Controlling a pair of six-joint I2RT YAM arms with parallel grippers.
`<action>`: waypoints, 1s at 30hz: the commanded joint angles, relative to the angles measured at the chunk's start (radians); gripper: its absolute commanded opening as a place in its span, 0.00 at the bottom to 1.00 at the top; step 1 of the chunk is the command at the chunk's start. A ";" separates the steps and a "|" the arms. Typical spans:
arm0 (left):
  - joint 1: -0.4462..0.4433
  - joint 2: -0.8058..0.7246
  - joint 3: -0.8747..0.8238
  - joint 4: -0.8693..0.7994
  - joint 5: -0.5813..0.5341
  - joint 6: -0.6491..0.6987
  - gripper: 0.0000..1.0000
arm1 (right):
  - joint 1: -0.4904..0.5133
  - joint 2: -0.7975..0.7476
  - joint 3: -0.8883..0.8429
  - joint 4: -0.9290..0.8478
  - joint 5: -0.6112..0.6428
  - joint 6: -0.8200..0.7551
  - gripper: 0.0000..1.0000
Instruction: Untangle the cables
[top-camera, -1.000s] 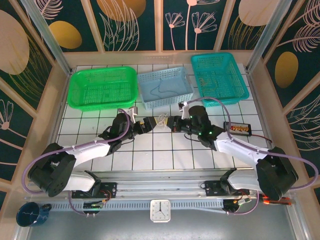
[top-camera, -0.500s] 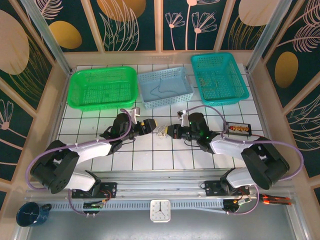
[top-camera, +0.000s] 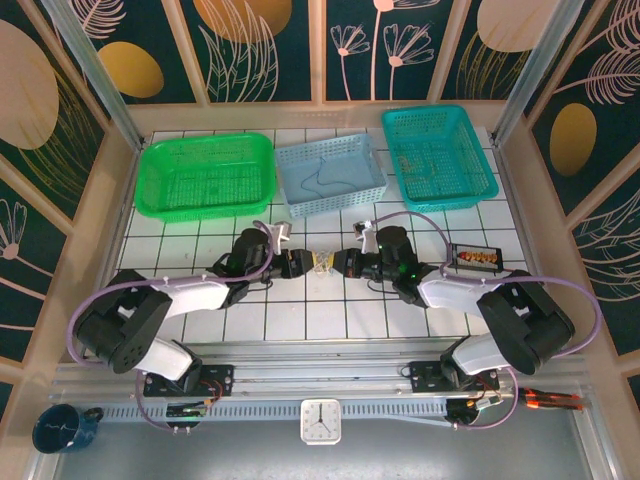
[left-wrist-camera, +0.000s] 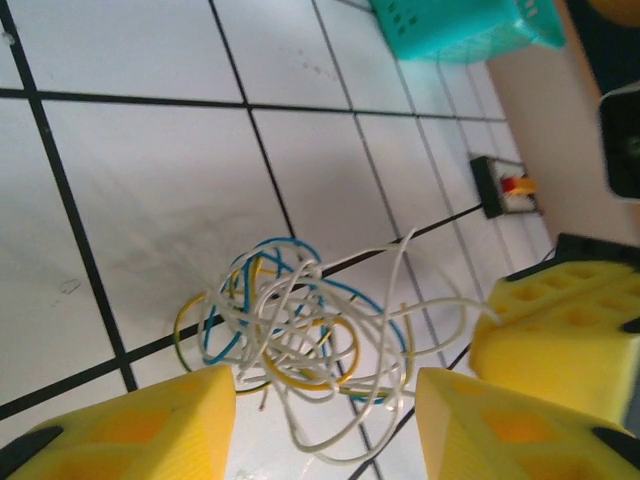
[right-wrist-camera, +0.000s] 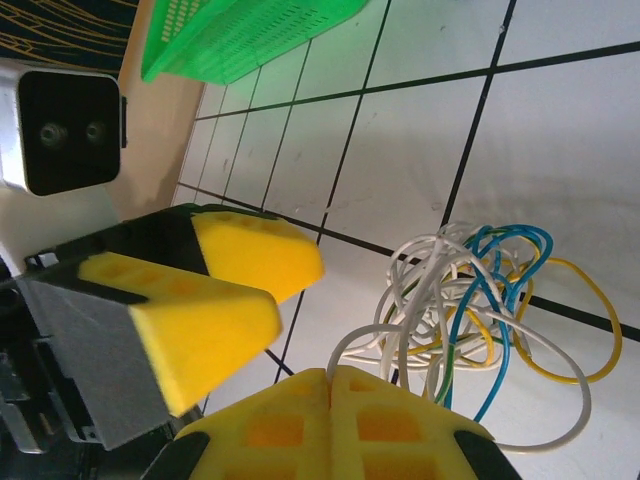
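The cables (top-camera: 322, 262) are a small tangle of white, blue and yellow wires held up above the white tiles, between the two grippers. In the left wrist view the cables (left-wrist-camera: 300, 330) lie just ahead of my left gripper (left-wrist-camera: 325, 400). It is open, and the lowest white loops hang between its yellow fingers (left-wrist-camera: 140, 425). My right gripper (right-wrist-camera: 330, 372) is shut on a white wire that leads up into the cables (right-wrist-camera: 480, 310). From above, the left gripper (top-camera: 300, 263) and the right gripper (top-camera: 344, 265) face each other across the tangle.
Along the back stand a green basket (top-camera: 207, 175), a light blue basket (top-camera: 330, 178) holding a dark wire, and a teal basket (top-camera: 438, 155). A small black box (top-camera: 474, 257) lies right of the right gripper. The right gripper's yellow fingers (left-wrist-camera: 560, 320) sit close beside my left one.
My left gripper has slid right up to the tangle and its jaws have narrowed. The right gripper came down with the wire, then held still.
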 joint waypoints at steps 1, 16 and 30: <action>-0.036 0.025 0.047 -0.038 -0.021 0.085 0.52 | -0.003 0.010 -0.011 0.029 -0.001 0.012 0.00; -0.102 0.081 0.075 -0.043 -0.130 0.160 0.40 | -0.005 0.008 -0.010 0.016 0.003 0.007 0.00; -0.122 0.092 0.087 -0.062 -0.187 0.225 0.26 | -0.003 0.009 -0.010 0.020 -0.001 0.013 0.00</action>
